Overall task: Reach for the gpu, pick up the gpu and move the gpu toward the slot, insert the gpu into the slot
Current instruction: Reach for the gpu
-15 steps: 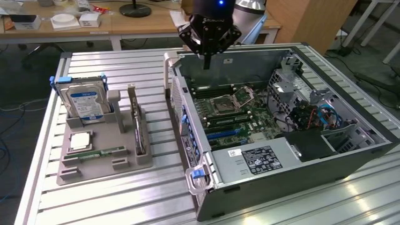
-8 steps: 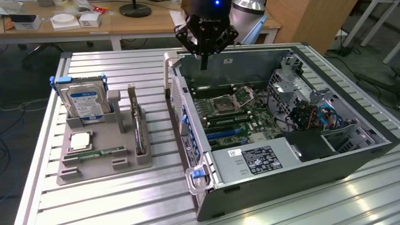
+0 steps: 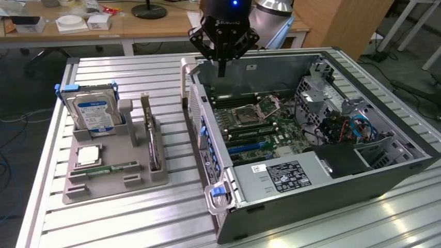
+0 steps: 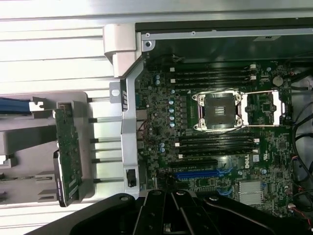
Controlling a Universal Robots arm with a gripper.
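Gpu: on edge, upright, in a groove of the grey holder; nothing grips it.
Holder: on the slatted table, to the exterior view's left of the open case; also carries a hard drive.
Slot: blue strip on the motherboard, beside the CPU socket; unoccupied.
Gripper: fingers together, holding nothing, above the left part of the case's inside, well apart from the gpu.

A blue-labelled hard drive stands upright in a grey holder on the slatted metal table. At the exterior view's right lies an open computer case, CPU socket exposed.
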